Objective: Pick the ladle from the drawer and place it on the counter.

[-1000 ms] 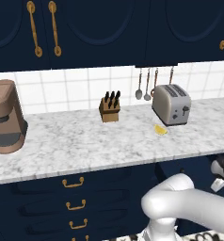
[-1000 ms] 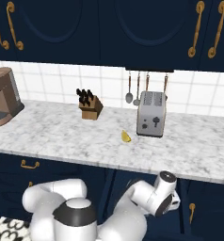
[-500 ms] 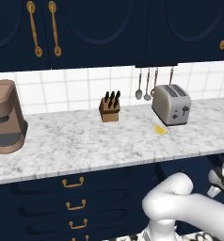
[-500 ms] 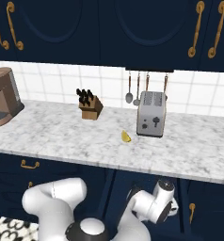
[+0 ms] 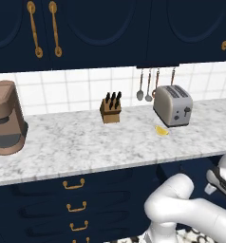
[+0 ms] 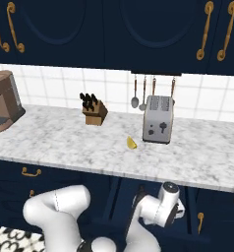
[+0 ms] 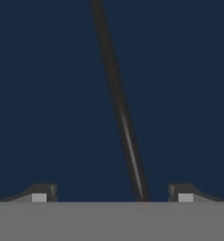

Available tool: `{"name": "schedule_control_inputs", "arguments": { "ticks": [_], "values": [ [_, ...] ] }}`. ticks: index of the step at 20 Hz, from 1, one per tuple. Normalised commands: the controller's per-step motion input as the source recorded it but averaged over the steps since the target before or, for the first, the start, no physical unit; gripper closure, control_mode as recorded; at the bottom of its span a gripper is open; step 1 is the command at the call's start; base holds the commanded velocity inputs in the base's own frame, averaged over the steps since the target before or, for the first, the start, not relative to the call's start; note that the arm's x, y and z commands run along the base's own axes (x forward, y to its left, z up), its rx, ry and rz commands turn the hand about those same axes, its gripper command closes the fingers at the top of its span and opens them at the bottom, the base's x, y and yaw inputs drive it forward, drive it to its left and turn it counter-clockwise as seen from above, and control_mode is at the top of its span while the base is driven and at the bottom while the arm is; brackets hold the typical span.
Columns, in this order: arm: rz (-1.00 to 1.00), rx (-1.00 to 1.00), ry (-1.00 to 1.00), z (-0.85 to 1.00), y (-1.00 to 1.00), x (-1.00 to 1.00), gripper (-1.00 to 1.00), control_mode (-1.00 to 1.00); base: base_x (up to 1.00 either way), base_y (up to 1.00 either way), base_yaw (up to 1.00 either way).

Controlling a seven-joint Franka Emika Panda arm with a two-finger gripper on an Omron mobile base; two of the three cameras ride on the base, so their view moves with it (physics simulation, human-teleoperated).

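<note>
One ladle (image 7: 118, 108) handle, long axis between fingertips (image 7: 41, 194), nr upright.

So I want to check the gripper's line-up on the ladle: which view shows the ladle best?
The hand view: the ladle's slim black handle runs up the frame over the navy drawer floor, between the gripper's spread fingertips. The two base views look across the counter and give no clear sight of the ladle.

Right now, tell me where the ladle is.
In the hand view, the ladle's slim black handle lies on the navy drawer floor, running up between the open gripper's fingertips, nearer the right one.
</note>
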Motion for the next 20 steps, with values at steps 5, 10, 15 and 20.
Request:
{"name": "schedule_control_inputs", "arguments": {
  "ticks": [5, 10, 15, 20],
  "values": [
    [0.00, 0.00, 0.00, -0.33, 0.45, -0.06, 1.00, -1.00, 0.00, 0.00, 0.00],
    [0.00, 0.00, -0.04, -0.08, 0.29, -0.25, 1.00, -1.00, 0.00, 0.00, 0.00],
    [0.00, 0.00, -0.05, 0.00, 0.09, -0.31, 1.00, -1.00, 0.00, 0.00, 0.00],
    [0.00, 0.00, -0.02, 0.10, 0.00, -0.25, 1.00, -1.00, 0.00, 0.00, 0.00]
  ]
}}
